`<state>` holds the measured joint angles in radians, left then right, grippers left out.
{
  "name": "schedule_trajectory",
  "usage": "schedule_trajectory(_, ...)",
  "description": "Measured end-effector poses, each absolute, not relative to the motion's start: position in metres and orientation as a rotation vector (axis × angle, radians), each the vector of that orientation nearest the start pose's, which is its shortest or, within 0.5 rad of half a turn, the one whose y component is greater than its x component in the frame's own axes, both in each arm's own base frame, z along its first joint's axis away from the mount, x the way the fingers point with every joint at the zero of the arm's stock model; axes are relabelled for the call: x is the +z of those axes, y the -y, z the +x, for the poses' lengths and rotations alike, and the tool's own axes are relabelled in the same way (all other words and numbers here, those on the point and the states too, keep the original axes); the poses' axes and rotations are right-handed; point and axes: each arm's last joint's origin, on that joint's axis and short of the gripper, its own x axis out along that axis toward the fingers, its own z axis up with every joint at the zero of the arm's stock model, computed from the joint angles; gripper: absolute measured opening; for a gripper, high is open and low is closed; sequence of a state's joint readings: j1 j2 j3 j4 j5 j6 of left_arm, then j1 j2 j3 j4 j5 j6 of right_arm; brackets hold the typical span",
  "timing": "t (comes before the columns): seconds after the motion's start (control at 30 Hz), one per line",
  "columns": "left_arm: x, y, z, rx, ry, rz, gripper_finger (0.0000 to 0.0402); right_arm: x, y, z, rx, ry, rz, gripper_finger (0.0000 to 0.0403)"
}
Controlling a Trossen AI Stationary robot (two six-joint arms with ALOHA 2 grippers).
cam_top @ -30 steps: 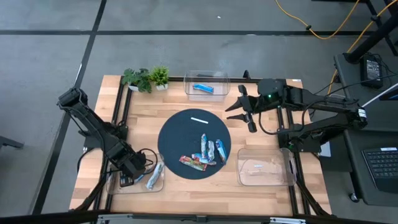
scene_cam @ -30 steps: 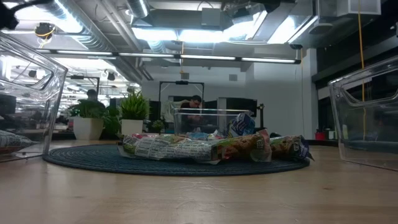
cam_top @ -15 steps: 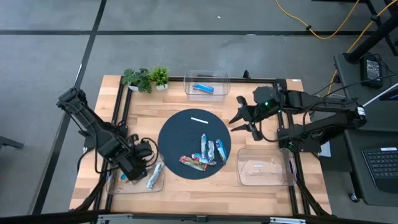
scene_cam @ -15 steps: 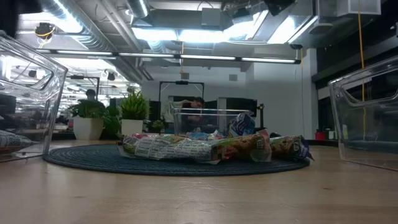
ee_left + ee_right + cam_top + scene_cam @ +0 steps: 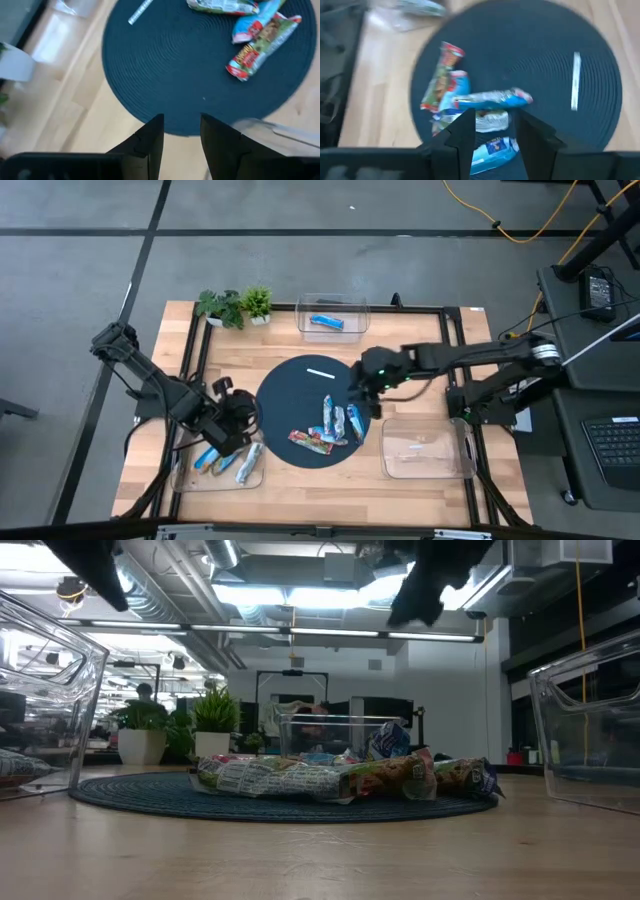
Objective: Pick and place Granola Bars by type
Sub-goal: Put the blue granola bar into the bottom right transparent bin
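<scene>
Several granola bars (image 5: pixel 332 425) lie heaped on the near right part of a round dark mat (image 5: pixel 290 405); both wrist views show them (image 5: pixel 260 40) (image 5: pixel 480 102). A blue bar (image 5: pixel 326 321) lies in the far clear bin (image 5: pixel 355 306). Two blue bars (image 5: pixel 207 459) and a silver one (image 5: pixel 248 463) lie in the near left bin (image 5: pixel 186 480). My left gripper (image 5: pixel 240 415) (image 5: pixel 181 125) hangs open above the mat's left edge, holding nothing. My right gripper (image 5: pixel 358 385) (image 5: pixel 495 122) hangs open above the mat's right side, just beyond the heap.
A thin white strip (image 5: pixel 320 373) lies on the mat's far part. A clear bin (image 5: pixel 425 448) stands at the near right with no bars showing in it. Two potted plants (image 5: pixel 235 305) stand at the far left corner. Bare wood lies around the mat.
My left gripper has risen out of the near left bin, gone toward the mat and turned to face it; a blue bar lies in the bin where the gripper was. My right gripper has come down from the far right toward the mat, to just over the heap.
</scene>
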<state>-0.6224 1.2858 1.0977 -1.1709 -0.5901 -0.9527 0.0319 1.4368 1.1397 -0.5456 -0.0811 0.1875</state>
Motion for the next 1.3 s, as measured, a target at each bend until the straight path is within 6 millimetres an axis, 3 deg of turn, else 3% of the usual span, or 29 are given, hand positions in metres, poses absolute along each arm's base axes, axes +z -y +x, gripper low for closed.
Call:
schedule_trajectory(0.23,0.281,0.109,0.188,0.488,-0.965,-0.033,0.0117,0.237,-0.011,0.322,-0.144,-0.989,0.395,0.0138)
schedule_trajectory(0.43,0.281,0.108,0.189,0.495,-0.947,-0.030,0.0116,0.211,-0.010,0.327,-0.224,-1.103,0.424,0.0143)
schedule_trajectory(0.63,0.282,0.110,0.192,0.494,-0.917,-0.043,0.0115,0.190,-0.010,0.333,-0.286,-1.175,0.473,0.0200)
schedule_trajectory(0.9,0.283,0.110,0.193,0.505,-0.888,-0.041,0.0112,0.174,-0.010,0.337,-0.353,-1.206,0.500,0.0279)
schedule_trajectory(1.3,0.283,0.110,0.193,0.505,-0.887,-0.042,0.0110,0.151,-0.010,0.341,-0.385,-1.278,0.512,0.0282)
